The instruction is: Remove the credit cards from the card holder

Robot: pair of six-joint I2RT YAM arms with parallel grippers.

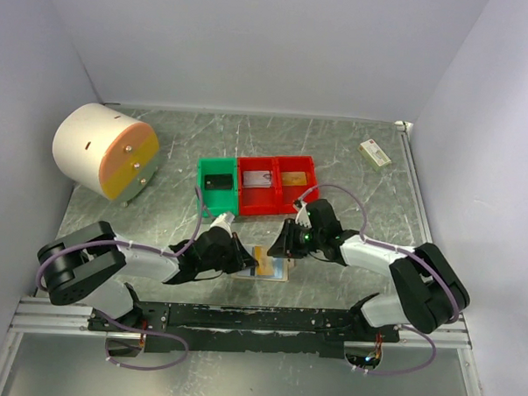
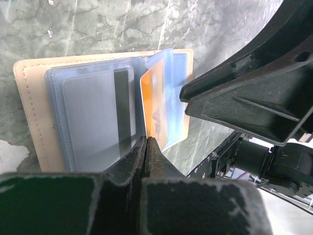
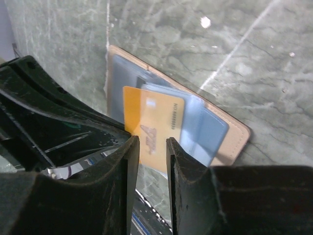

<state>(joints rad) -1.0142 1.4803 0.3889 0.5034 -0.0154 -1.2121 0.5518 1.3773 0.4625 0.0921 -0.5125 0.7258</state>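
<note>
Two cards in card holder (image 1: 277, 269), open on worktop (image 1: 336, 148) between arms: orange-gold card (image 3: 151, 127) half out, grey striped card (image 2: 95, 117) fully in. Cards likely thin, stiff, slick; pinch exposed edge. Left fingers (image 2: 132, 164) pressed together at holder's edge; right fingers (image 3: 124, 171) narrowly parted over orange-gold card.

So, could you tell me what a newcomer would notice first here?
An orange card juts from the open card holder at front centre, with the shut left gripper at its edge and the right gripper open over the card. A big white drum lies far left.
</note>
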